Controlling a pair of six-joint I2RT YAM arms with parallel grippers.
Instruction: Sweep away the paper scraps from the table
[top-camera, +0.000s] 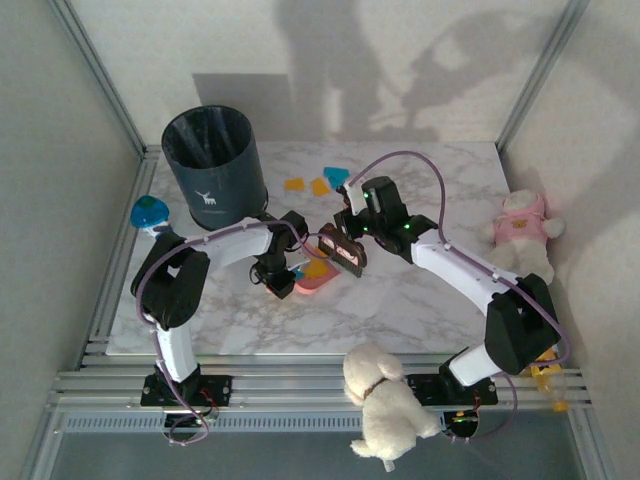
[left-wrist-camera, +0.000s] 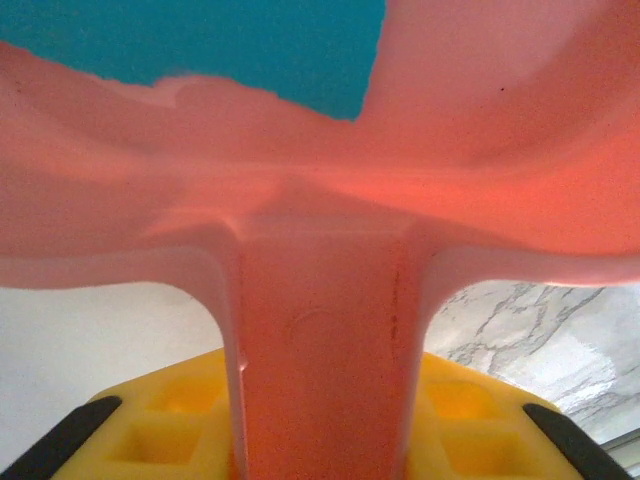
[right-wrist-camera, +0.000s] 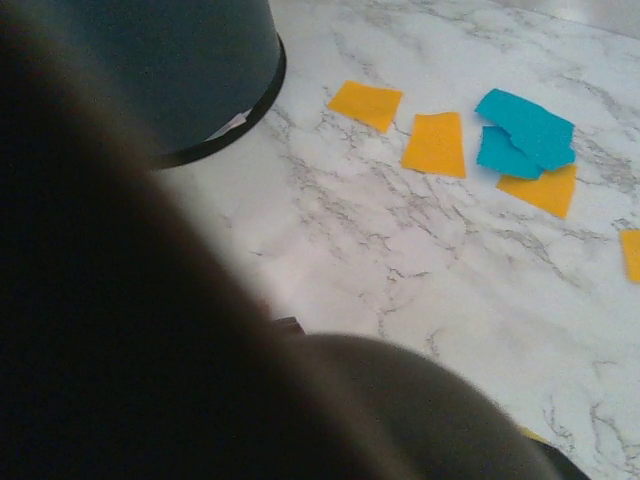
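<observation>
Pink dustpan (left-wrist-camera: 320, 330) is sitting gripped by its handle in the left jaws, while the right jaws are pinching shut on a dark brush (top-camera: 340, 250) just beside it. Most paper scraps (right-wrist-camera: 435, 145) are lying on the tabletop (right-wrist-camera: 420, 260) beyond the pan, near the bin (top-camera: 212, 165). A hard stroke is likely risking flicking the light pieces past the pan or under the bin.

Orange and teal paper scraps (right-wrist-camera: 436, 145) — grey-veined white table (right-wrist-camera: 420, 260)

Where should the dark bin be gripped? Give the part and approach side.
Grip the dark bin by its rim from above, one finger inside the open mouth, one outside. It stands upright, and its round wall looks too wide to span.
</observation>
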